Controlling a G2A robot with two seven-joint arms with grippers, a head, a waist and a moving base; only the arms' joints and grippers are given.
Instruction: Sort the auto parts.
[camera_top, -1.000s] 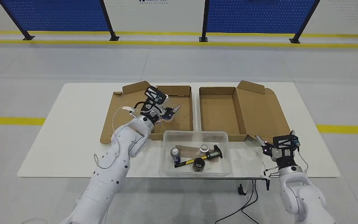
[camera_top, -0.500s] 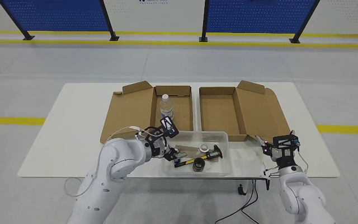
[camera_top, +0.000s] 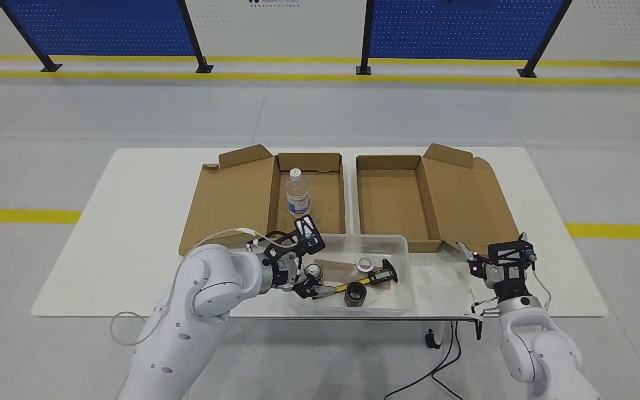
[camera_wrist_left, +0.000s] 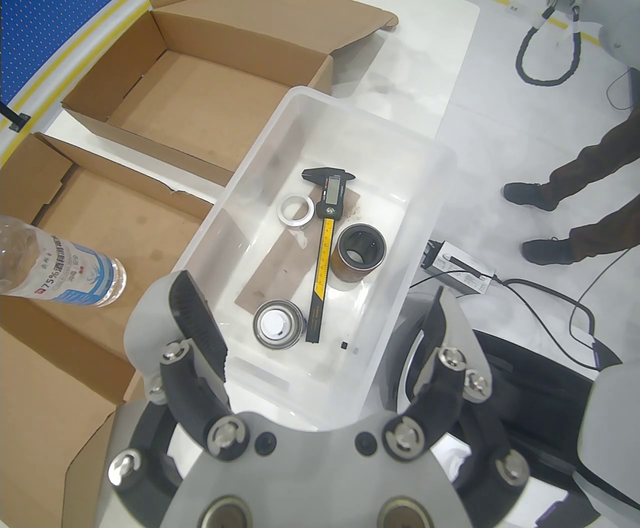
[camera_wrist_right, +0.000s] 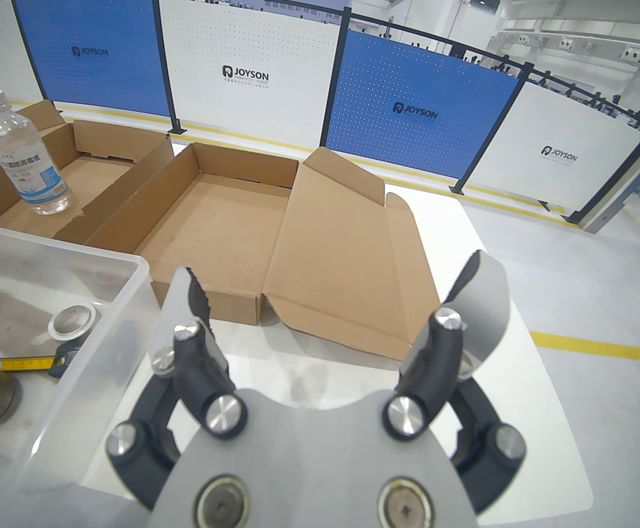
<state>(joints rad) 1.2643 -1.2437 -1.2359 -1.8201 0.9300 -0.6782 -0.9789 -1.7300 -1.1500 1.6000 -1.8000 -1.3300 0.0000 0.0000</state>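
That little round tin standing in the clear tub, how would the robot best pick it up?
Probably from straight above, closing the left hand across the curved side wall of the tin. It stands upright, round top facing up. The caliper lies close beside it, so the fingers should go on the sides away from that.

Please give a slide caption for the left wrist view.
Open left gripper over a bin with caliper, can, ring and sleeve; bottle nearby.

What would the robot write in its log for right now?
left gripper: open, above plastic bin | right gripper: open, beside bin | bottle: upright in left box
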